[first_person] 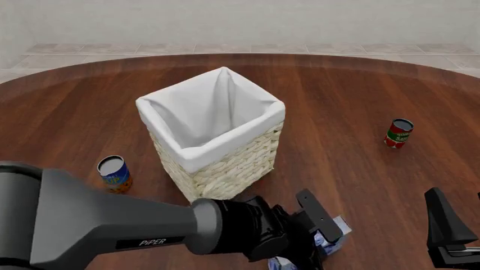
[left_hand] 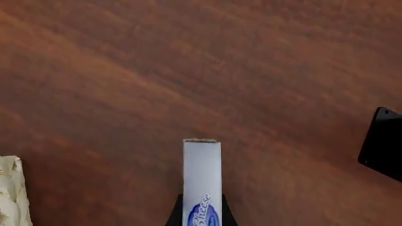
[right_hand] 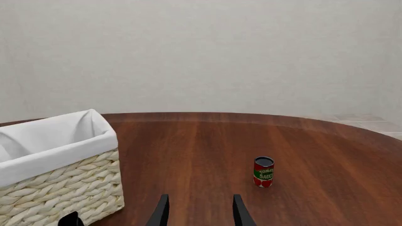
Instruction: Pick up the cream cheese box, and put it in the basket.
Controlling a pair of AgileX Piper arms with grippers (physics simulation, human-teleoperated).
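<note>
Near the table's front edge the left gripper (first_person: 318, 239) clamps the box (left_hand: 202, 181), apparently lifted but not yet over the basket (first_person: 225, 163), while the right gripper (right_hand: 199, 214) idles spread.

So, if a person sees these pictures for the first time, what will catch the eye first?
The tall wicker basket with its white liner stands in the middle of the table. In front of it, the left gripper holds the cream cheese box on edge. Two small cans stand apart: a blue can left, a red can right.
</note>
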